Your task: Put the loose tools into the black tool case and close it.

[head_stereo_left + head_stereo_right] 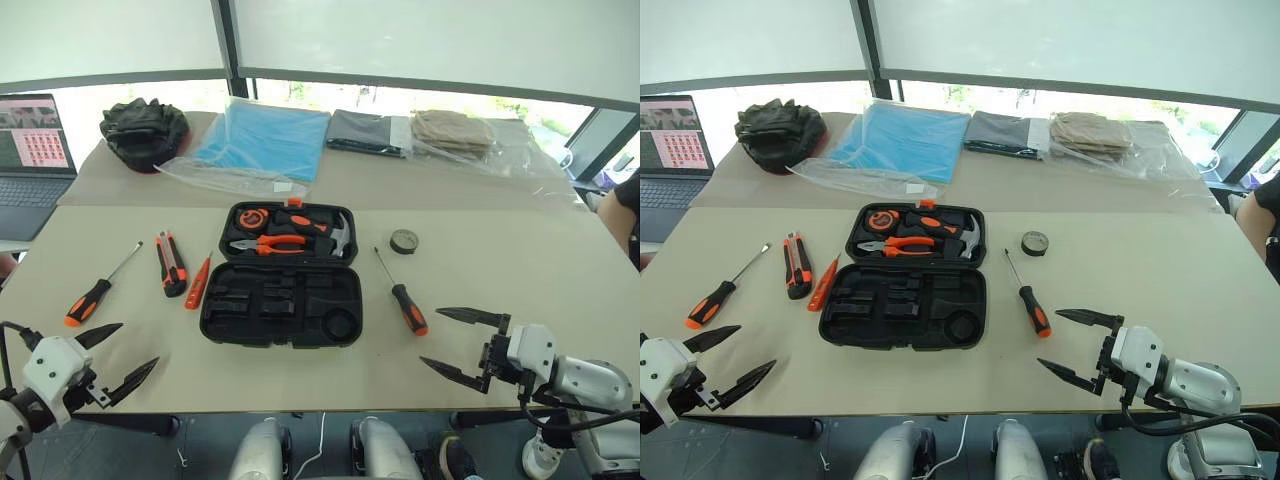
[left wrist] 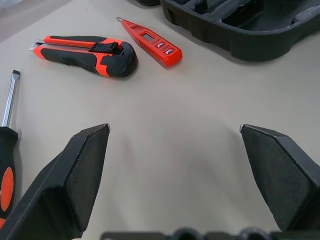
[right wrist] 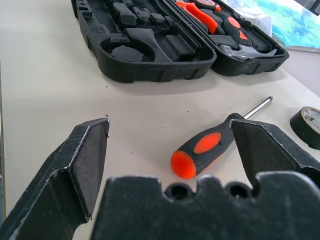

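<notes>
1. Left gripper (image 1: 108,353) hovers at the table's (image 1: 500,270) near left edge, fingers spread wide, holding nothing.
2. Right gripper (image 1: 458,345) hovers at the near right edge, also spread wide and empty.
3. One screwdriver (image 1: 402,293) lies just beyond the right gripper, right of the case.
4. The case (image 1: 282,303) lies open mid-table; its near half has empty slots, its far half holds pliers (image 1: 268,244) and a hammer (image 1: 338,237).
5. Left of the case lie the tester (image 1: 198,282), knife (image 1: 171,264) and a second screwdriver (image 1: 100,287).
6. The tape roll (image 1: 405,241) sits beyond the right screwdriver.
</notes>
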`<action>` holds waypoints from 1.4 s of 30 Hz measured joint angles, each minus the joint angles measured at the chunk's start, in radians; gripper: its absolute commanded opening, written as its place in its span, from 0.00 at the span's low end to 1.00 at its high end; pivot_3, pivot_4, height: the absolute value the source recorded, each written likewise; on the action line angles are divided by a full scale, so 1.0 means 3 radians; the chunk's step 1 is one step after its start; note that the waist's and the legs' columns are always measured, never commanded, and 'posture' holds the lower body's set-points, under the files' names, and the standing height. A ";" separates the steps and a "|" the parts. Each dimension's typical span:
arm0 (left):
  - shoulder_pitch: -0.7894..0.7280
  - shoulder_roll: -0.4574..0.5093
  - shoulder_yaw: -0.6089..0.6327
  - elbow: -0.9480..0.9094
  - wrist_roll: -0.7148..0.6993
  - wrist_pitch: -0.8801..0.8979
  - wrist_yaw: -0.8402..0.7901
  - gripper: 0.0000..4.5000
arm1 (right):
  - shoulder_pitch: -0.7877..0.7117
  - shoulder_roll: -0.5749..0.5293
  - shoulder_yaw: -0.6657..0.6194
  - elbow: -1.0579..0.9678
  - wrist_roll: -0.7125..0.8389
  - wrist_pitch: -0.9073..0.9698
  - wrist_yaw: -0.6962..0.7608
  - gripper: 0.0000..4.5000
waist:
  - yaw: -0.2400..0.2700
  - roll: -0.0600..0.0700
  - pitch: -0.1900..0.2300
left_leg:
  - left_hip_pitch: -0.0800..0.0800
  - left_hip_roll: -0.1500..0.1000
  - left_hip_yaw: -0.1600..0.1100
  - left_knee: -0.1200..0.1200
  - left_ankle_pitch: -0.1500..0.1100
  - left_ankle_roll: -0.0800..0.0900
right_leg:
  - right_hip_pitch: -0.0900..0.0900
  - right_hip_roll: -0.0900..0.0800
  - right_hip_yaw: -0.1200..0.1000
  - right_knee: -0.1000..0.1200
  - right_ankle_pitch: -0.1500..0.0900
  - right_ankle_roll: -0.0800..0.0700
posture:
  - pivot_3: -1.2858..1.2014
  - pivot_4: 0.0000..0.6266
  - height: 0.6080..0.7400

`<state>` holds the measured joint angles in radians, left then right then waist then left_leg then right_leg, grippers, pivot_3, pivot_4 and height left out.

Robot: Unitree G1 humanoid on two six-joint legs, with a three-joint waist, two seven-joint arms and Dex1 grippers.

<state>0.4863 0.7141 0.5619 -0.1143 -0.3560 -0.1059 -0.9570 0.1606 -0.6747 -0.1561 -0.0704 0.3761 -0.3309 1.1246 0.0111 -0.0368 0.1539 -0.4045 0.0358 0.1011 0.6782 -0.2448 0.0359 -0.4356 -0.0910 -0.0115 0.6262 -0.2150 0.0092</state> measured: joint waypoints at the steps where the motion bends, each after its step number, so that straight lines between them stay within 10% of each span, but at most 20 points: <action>1: 0.0000 0.0000 0.0000 0.0000 0.0000 0.0000 0.0000 1.00 | 0.0000 0.0000 0.0000 0.0000 0.0000 0.0000 0.0000 0.99 | 0.0000 0.0000 0.0000 | 0.0000 0.0000 0.0000 0.0000 0.0000 0.0000 | 0.0000 0.0000 0.0000 0.0000 0.0000 0.0000 | 0.52 0.24 1.00; 22: 0.0515 -0.0843 0.1008 -0.0294 -0.1059 0.1607 0.1333 1.00 | -0.0483 0.0828 0.0393 -0.0819 0.0788 0.0533 -0.0191 0.99 | 0.0015 -0.0023 -0.0013 | 0.0012 0.0009 -0.0005 0.0004 -0.0020 -0.0032 | -0.0005 -0.0001 -0.0013 0.0004 -0.0015 0.0014 | 0.52 0.24 1.00; 33: -0.0844 0.1069 0.0495 0.0130 -0.1293 0.3144 0.1379 1.00 | -0.0477 0.0823 0.0433 -0.0630 0.0749 0.0517 0.0012 0.99 | 0.0008 -0.0035 -0.0020 | 0.0019 0.0011 0.0000 0.0002 -0.0012 -0.0041 | 0.0001 0.0005 -0.0018 0.0013 -0.0001 -0.0011 | 0.52 0.24 1.00; 42: -0.2100 0.1395 -0.0810 0.1294 -0.0632 0.3191 0.0961 1.00 | -0.0592 0.0870 0.0469 -0.0483 0.0610 0.0448 -0.0058 0.99 | -0.0074 -0.0026 -0.0015 | 0.0016 0.0030 0.0027 -0.0007 -0.0009 -0.0037 | -0.0006 0.0028 -0.0007 0.0019 0.0005 -0.0006 | 0.52 0.24 1.00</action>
<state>-0.1438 1.1325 0.3189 0.2739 -0.5458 0.8513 -0.6687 -0.0171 -0.4137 -0.0154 -0.2152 0.5593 -0.1964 1.1071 -0.0112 -0.0447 0.1495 -0.3997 0.0449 0.1092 0.6760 -0.2477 0.0248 -0.4374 -0.0826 -0.0135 0.6319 -0.2137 0.0075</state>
